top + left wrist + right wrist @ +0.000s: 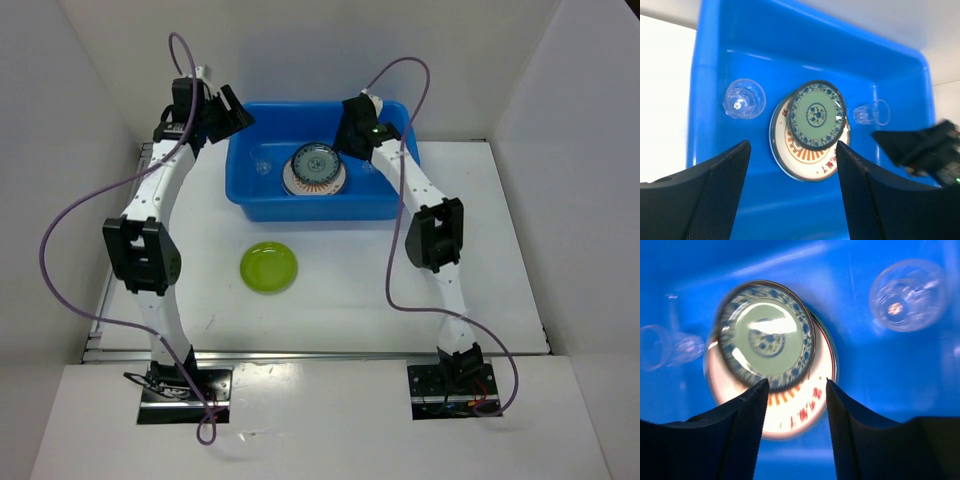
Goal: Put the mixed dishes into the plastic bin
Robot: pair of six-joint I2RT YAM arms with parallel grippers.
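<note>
Flanking stacked plates (816, 117) in the bin (710, 55) sit clear cups (744, 98).

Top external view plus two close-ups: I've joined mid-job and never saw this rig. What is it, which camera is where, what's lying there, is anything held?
Two robot arms are bolted to the table. The wide picture looks down from above; each close-up comes from a wrist camera, its own dark fingers at the bottom. In the blue bin: a small patterned plate on an orange-sunburst plate, plus two clear cups. A lime-green plate lies on the table outside. The left gripper and right gripper are open by the bin, holding nothing.
</note>
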